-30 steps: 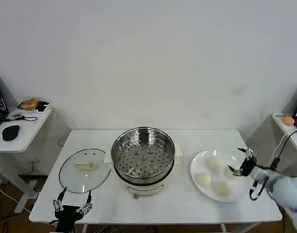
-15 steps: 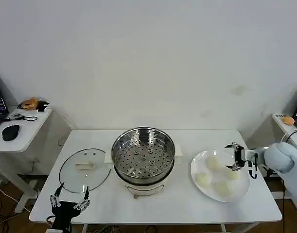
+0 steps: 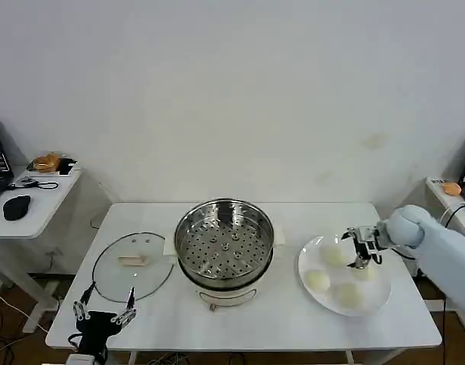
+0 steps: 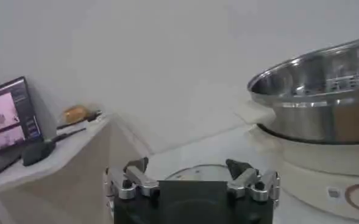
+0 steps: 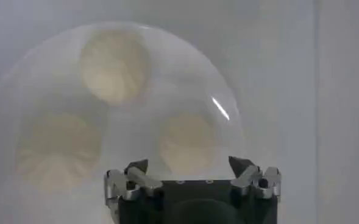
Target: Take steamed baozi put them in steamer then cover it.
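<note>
The right gripper (image 3: 360, 247) is now held over the plate (image 3: 321, 300), spread open with nothing between its fingers, above the baozi (image 3: 318, 281); a second ago it was at the plate's right edge, and it has since been brought inward, toward the steamer (image 3: 224, 245). In the right wrist view the open gripper (image 5: 191, 172) is seen just above one bun, with two more on the plate (image 5: 240, 128). Four buns are still seen lying on the plate in the head view. The left gripper (image 3: 103, 310) is held open and empty at the tabletop's (image 3: 217, 323) front left edge, roughly where it was before. The cover (image 3: 132, 266) is left flat on the tabletop beside the uncovered, empty steamer.
</note>
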You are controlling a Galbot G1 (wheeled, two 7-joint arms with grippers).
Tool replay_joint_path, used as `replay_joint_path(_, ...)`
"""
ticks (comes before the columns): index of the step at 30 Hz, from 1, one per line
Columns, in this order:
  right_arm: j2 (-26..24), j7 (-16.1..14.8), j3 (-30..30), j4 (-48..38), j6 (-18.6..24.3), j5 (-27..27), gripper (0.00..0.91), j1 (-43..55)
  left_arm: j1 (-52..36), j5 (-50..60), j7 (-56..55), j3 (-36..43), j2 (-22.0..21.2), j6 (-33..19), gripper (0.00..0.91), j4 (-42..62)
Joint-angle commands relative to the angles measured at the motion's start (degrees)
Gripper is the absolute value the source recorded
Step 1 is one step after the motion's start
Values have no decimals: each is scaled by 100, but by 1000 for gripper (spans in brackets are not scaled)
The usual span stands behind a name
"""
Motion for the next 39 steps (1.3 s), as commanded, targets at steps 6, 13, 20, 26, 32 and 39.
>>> replay_joint_path(6, 539, -47, -636, -682, 11, -143, 887, 457, -73, 17, 25, -26, 11, 7, 907, 47)
replay_joint_path(13, 669, 45, -688, -886, -14, -201, 806, 464, -82, 16, 24, -8, 7, 2, 907, 36)
replay_joint_path(20, 760, 15, -738, -968, -47, -230, 625, 462, -73, 16, 26, -31, 20, 3, 907, 17)
replay_joint_path(26, 689, -30, -762, -884, -61, -127, 625, 518, -75, 20, 23, -3, 17, 5, 907, 7)
replay_joint_path(32, 369, -147, -889, -529, -50, 83, 625, 834, -61, 8, 32, -11, 45, 6, 907, -14)
replay_joint_path(39, -50, -234, -1107, 129, -127, 664, 625, 1778, -66, -40, 40, 1, 80, 19, 907, 26)
